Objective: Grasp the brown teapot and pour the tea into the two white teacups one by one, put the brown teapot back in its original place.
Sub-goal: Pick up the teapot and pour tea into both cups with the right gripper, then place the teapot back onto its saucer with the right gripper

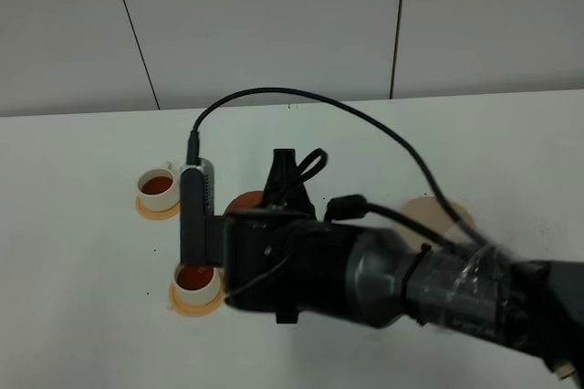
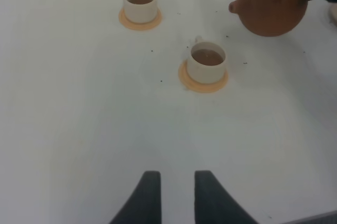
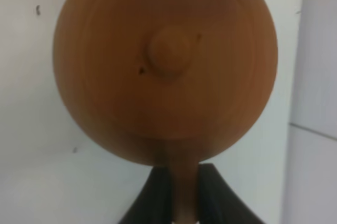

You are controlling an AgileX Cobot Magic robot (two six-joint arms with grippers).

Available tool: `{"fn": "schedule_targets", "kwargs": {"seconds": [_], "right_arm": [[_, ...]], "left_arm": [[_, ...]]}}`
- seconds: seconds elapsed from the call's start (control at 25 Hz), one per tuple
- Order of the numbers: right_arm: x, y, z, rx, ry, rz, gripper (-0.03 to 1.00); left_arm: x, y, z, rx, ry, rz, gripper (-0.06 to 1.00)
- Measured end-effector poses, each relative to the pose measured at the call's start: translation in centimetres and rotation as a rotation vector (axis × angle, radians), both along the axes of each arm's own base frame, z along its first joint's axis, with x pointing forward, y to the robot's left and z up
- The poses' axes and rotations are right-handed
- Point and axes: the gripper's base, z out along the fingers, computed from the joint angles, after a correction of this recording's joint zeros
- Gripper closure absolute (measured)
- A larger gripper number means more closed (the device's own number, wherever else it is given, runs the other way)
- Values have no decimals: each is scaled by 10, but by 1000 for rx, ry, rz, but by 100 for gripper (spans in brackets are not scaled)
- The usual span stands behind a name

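surface: white table [image 1: 73, 316] | room: grey panel wall [image 1: 274, 24] | right tool [image 3: 184, 182] pinching teapot [image 3: 166, 66] handle | left tool [image 2: 176, 192] spread

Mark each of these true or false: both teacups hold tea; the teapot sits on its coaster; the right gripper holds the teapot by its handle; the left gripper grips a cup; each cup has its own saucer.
1. Both white teacups hold tea: true. The far teacup and the near teacup both show brown liquid.
2. The brown teapot sits on its coaster: false. The beige coaster is bare.
3. The right gripper holds the teapot by its handle: true.
4. The left gripper grips a cup: false. It holds nothing, away from both cups.
5. Each cup has its own saucer: true.
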Motion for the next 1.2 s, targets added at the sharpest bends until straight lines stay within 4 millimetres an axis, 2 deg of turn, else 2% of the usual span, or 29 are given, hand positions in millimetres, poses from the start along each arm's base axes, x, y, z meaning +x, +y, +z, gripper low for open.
{"fn": "schedule_targets", "kwargs": {"seconds": [0.44, 0.64, 0.76, 1.2], "right_arm": [[32, -23, 24, 313, 336, -118, 87], [46, -43, 26, 355, 465, -198, 87], [47, -49, 24, 331, 486, -218, 87], [48, -48, 25, 335, 470, -209, 87]], "left_arm": [[0, 0, 0, 0, 0, 0, 72], [0, 0, 0, 0, 0, 0, 72], [0, 0, 0, 0, 0, 0, 71], [0, 0, 0, 0, 0, 0, 71]]}}
